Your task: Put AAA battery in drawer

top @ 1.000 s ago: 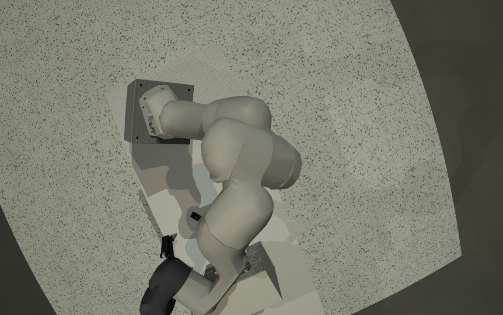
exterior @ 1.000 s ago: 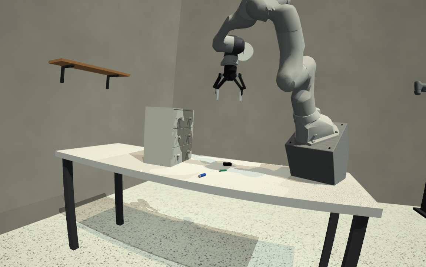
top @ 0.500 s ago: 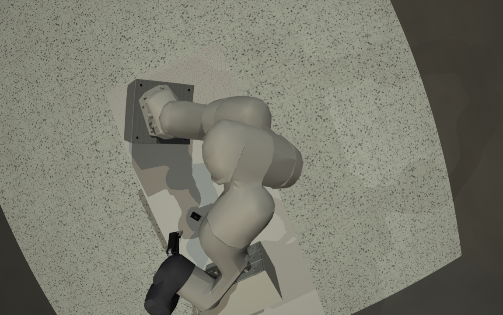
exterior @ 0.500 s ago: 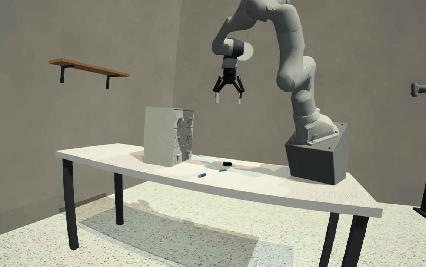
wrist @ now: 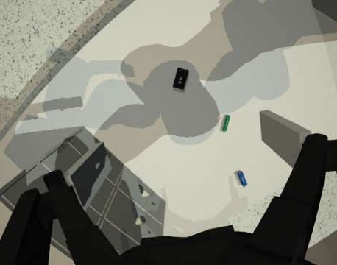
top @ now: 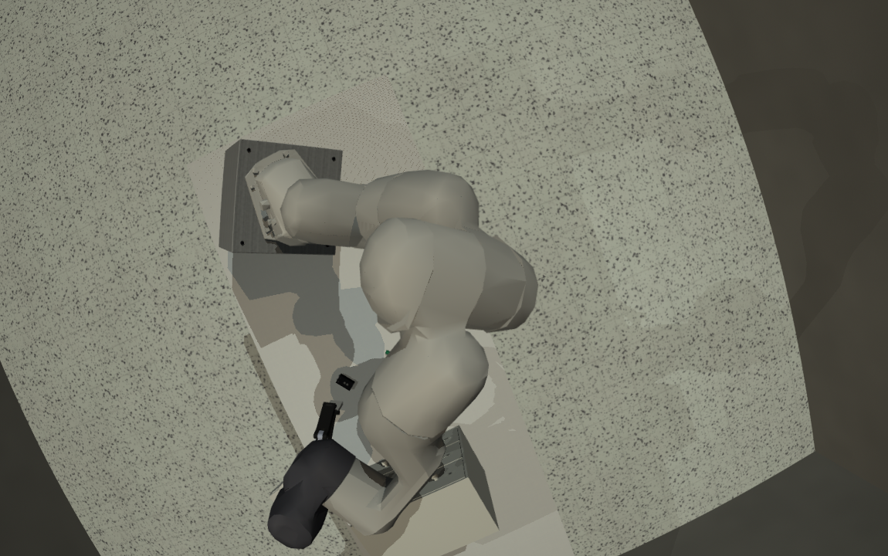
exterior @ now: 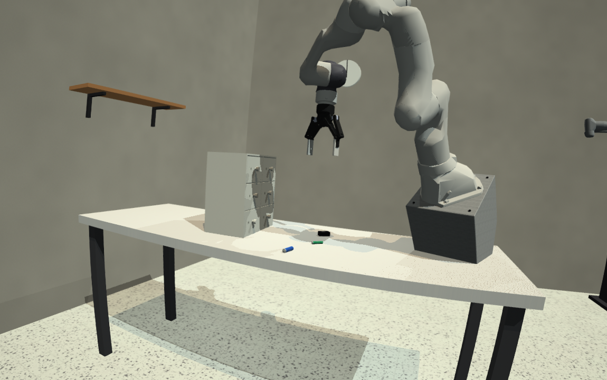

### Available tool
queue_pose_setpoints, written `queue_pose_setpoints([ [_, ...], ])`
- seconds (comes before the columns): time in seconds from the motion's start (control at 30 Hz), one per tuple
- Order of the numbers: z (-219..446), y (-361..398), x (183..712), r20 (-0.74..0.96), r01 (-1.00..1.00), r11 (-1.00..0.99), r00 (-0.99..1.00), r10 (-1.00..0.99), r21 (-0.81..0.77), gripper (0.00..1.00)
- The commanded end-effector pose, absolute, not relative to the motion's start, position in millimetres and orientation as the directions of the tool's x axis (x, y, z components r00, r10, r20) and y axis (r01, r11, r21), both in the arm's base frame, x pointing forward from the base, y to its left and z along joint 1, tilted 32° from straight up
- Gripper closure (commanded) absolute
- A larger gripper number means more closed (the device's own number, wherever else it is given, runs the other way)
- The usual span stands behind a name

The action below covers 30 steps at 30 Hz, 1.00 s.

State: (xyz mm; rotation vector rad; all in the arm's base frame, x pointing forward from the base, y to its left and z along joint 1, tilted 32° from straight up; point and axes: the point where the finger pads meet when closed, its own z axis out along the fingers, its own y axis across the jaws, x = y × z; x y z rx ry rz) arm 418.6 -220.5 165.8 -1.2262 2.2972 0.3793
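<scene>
The small pale chest (exterior: 239,193) stands on the white table with all its drawers pushed in. It also shows in the wrist view (wrist: 105,187). I cannot read the drawer marks. Two small cylinders lie on the table in front of the chest: a thin green one (exterior: 316,242) (wrist: 226,123) and a thicker blue one (exterior: 287,248) (wrist: 241,178). I cannot tell which of them is the AAA battery. My gripper (exterior: 322,151) (wrist: 182,141) is open and empty. It hangs high above the table, to the right of the chest's top and pointing down.
A small black block (exterior: 323,233) (wrist: 180,78) lies beyond the green cylinder. The grey robot base block (exterior: 452,221) stands at the right end of the table. The front table edge runs close to the blue cylinder. A wooden shelf (exterior: 126,96) hangs on the wall.
</scene>
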Motion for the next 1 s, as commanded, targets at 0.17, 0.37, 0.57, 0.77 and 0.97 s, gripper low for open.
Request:
queue_pose_setpoints([
  [0.17, 149.3, -202.9, 432.0, -0.489, -0.577, 0.789, -0.762, -0.425, 0.212, 0.00],
  [0.37, 142.0, -193.8, 436.7, -0.456, -0.473, 0.838, -0.830, -0.320, 0.274, 0.00],
  [0.57, 132.0, -181.3, 443.0, -0.405, -0.331, 0.879, -0.897, -0.179, 0.345, 0.00],
  [0.77, 123.8, -171.0, 448.3, -0.354, -0.206, 0.895, -0.933, -0.058, 0.397, 0.00],
  [0.97, 119.5, -165.6, 451.0, -0.325, -0.140, 0.896, -0.946, 0.005, 0.421, 0.00],
])
